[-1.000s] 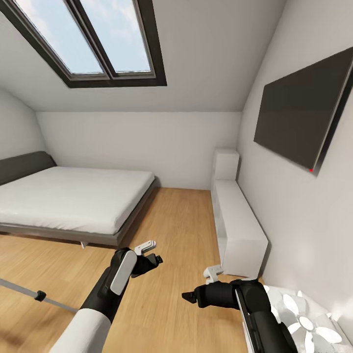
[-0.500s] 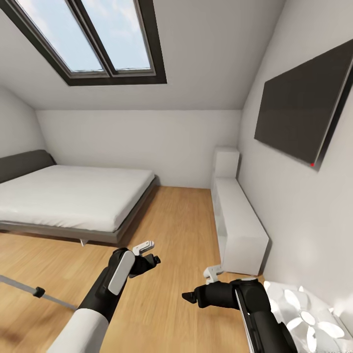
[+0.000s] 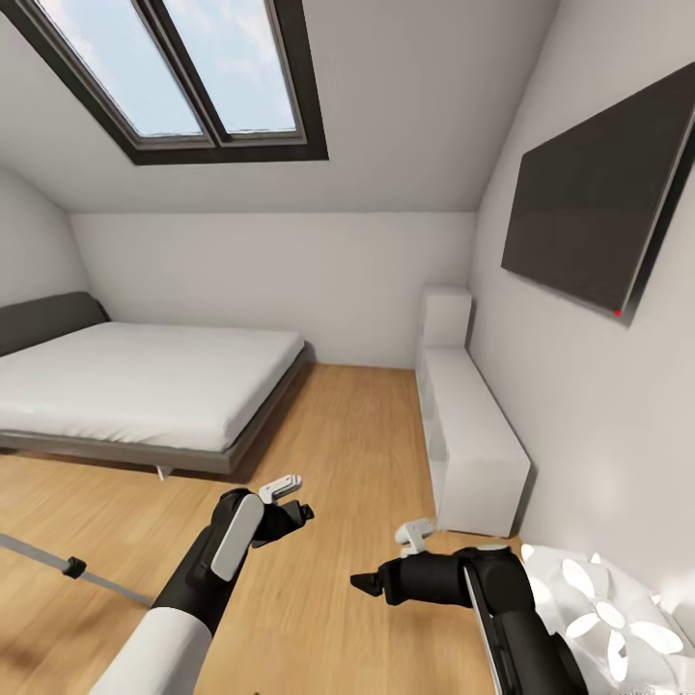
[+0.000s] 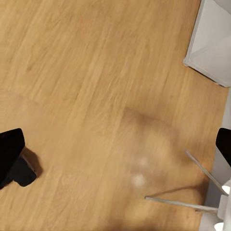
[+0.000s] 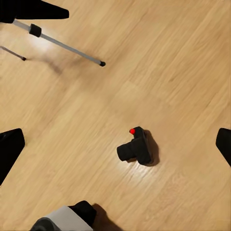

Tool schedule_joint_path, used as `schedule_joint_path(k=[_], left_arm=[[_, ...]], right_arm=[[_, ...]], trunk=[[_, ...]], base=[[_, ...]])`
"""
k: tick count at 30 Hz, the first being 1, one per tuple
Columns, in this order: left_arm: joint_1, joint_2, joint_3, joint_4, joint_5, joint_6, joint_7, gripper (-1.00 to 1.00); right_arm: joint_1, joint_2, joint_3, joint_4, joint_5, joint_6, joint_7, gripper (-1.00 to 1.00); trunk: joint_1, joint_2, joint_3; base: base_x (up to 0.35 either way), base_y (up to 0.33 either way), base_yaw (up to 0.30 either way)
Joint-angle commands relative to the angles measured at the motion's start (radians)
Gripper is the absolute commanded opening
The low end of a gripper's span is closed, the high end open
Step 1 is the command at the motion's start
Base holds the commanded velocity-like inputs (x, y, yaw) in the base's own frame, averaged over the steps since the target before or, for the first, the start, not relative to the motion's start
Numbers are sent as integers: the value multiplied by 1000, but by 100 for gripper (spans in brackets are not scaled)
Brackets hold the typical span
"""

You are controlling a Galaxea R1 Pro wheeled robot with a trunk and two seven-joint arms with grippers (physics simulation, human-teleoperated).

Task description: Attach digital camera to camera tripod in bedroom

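Note:
The digital camera [image 5: 138, 149], small and black with a red button on top, lies on the light wood floor in the right wrist view. It sits between the spread fingers of my right gripper [image 5: 117, 144] and well below them. The camera tripod's silver leg [image 5: 65, 45] with a black joint lies across the floor beyond it. In the head view a tripod leg [image 3: 69, 567] shows at the lower left. My left gripper [image 3: 292, 498] and right gripper [image 3: 384, 562] hover open above the floor, holding nothing.
A grey-framed white bed [image 3: 145, 386] fills the left, a low white shelf [image 3: 473, 434] lines the right wall under a black TV [image 3: 598, 203]. A white fan-like object [image 3: 603, 613] sits at the lower right. Thin grey metal legs [image 4: 202, 192] stand near my left gripper [image 4: 115, 149].
The whole head view has shifted a little, so the camera moved. My right gripper has edged slightly left. The left arm looks nearly unchanged.

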Motion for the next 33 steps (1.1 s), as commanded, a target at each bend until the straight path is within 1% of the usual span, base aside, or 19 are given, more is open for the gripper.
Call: schedule_joint_path(k=[1, 3, 8, 14, 17, 18, 20, 21, 25, 26, 27, 30, 31, 33], left_arm=[[-1, 2, -1, -1, 11, 1, 10, 100], [-1, 3, -1, 2, 11, 1, 10, 100], [-1, 5, 0, 28, 10, -1, 11, 100], [-1, 8, 1, 39, 7, -3, 14, 100], [-1, 19, 2, 44, 4, -9, 21, 100], [-1, 28, 2, 49, 3, -17, 26, 100], [-1, 39, 2, 59, 3, -27, 31, 100], [-1, 47, 2, 72, 4, -37, 34, 100], [-1, 57, 2, 100, 5, -50, 37, 100], [-1, 62, 3, 112, 5, -55, 37, 100], [-1, 64, 3, 119, 4, -57, 38, 100], [-1, 64, 2, 123, 4, -59, 38, 100], [-1, 64, 2, 123, 3, -59, 38, 100], [-1, 64, 2, 125, 3, -60, 38, 100]], right_arm=[[-1, 1, -4, -3, 9, 3, 38, 100], [-1, 1, -5, -4, 9, 3, 61, 100], [-1, 1, -7, -6, 10, 3, 85, 100], [-1, 1, -8, -26, 11, 4, 89, 100], [-1, 1, -9, -53, 11, 9, 90, 100], [-1, 1, -9, -59, 11, 19, 91, 100], [-1, 1, -11, -63, 11, 35, 91, 100], [-4, 1, -12, -67, 11, 55, 91, 100], [-25, 1, -12, -71, 12, 63, 89, 100], [-52, 1, -12, -71, 14, 63, 87, 100], [-93, 1, -9, -72, 16, 63, 85, 100], [-161, 1, -5, -68, 19, 63, 83, 100], [-223, 1, -3, -60, 20, 63, 78, 100], [-296, 1, -2, -44, 23, 63, 70, 100]], trunk=[[4, -8, -4], [12, -22, -11], [31, -57, -26], [54, -99, -45], [65, -120, -54], [69, -127, -58], [77, -141, -64], [81, -148, -67], [96, -176, -80], [100, -183, -83], [104, -190, -86], [115, -211, -95], [119, -218, -98], [127, -232, -105]], base=[[0, 0, 0], [0, 0, 0], [0, 0, 0], [0, 0, 0], [0, 0, 0], [0, 0, 0], [0, 0, 0], [0, 0, 0], [0, 0, 0], [0, 0, 0], [0, 0, 0], [0, 0, 0], [0, 0, 0], [0, 0, 0]])
